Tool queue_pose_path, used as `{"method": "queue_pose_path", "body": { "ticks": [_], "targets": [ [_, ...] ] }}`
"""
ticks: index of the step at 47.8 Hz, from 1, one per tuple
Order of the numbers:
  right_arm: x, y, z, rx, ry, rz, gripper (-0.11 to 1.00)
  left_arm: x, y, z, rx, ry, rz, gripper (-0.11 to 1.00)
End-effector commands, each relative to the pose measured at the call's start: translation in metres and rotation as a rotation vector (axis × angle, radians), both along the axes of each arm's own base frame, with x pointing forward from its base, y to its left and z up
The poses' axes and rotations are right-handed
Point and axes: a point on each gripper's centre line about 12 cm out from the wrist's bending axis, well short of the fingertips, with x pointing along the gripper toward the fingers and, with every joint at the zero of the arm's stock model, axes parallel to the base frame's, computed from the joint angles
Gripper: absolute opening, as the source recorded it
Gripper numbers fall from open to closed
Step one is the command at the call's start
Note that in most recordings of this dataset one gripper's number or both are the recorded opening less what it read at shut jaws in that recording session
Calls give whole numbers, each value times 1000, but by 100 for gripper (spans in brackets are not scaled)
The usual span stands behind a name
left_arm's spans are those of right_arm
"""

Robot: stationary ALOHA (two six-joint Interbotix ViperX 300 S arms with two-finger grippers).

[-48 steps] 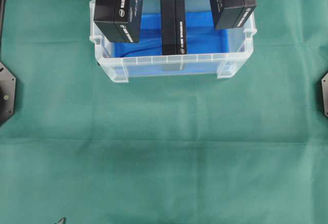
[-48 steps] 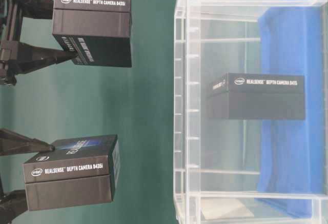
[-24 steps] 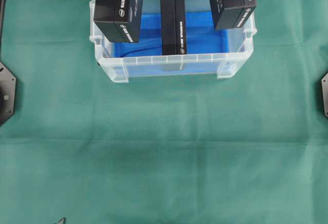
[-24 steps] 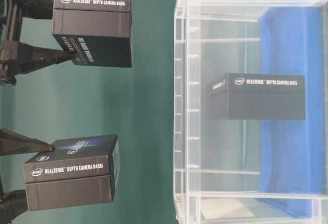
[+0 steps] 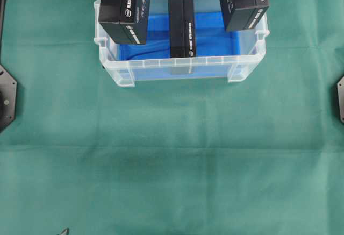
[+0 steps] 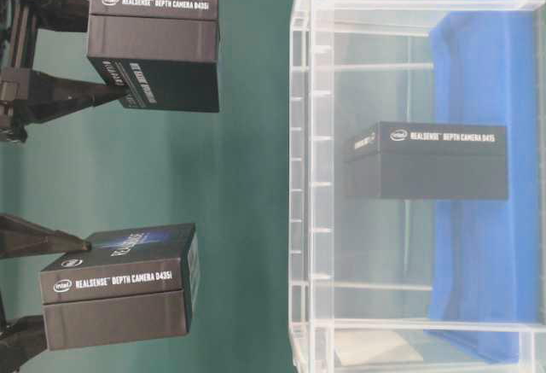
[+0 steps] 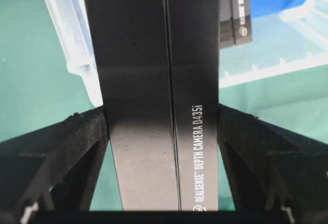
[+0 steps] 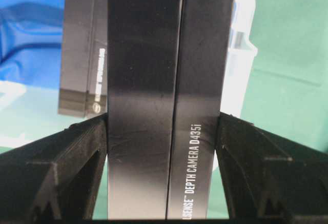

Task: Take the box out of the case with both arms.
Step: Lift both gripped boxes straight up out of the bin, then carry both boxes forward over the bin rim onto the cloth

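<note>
Left gripper [image 7: 163,131] clamps one box [image 5: 122,9], right gripper [image 8: 163,131] another [image 5: 244,1], both above the case [image 5: 177,68] rim. A third box [image 5: 181,26] remains inside. Carry both outward level; clearance looks adequate, probably.

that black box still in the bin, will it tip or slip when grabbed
The middle box stands on a narrow side on the blue sheet, so a nudge may topple it. Its smooth, slightly glossy faces could slip. It probably stays stiff, like the box in the left claw.
</note>
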Motion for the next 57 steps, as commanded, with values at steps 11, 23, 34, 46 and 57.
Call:
{"method": "queue_pose_path", "body": {
  "ticks": [11, 23, 34, 46, 57],
  "targets": [
    [-9, 13, 21, -13, -41, 6, 65, -8, -8, 16, 17, -41, -21, 63],
    [-7, 44, 19, 19, 18, 30, 65, 0, -36, 15, 2, -45, -45, 63],
    [1, 89, 19, 33, 9, 67, 65, 7, -81, 10, -39, -39, -20, 63],
    [4, 142, 18, 29, 2, 86, 65, 9, -126, 6, -68, -38, 11, 63],
    [1, 179, 16, 42, 4, 82, 65, 8, -169, 3, -97, -36, 24, 63]
  ]
}}
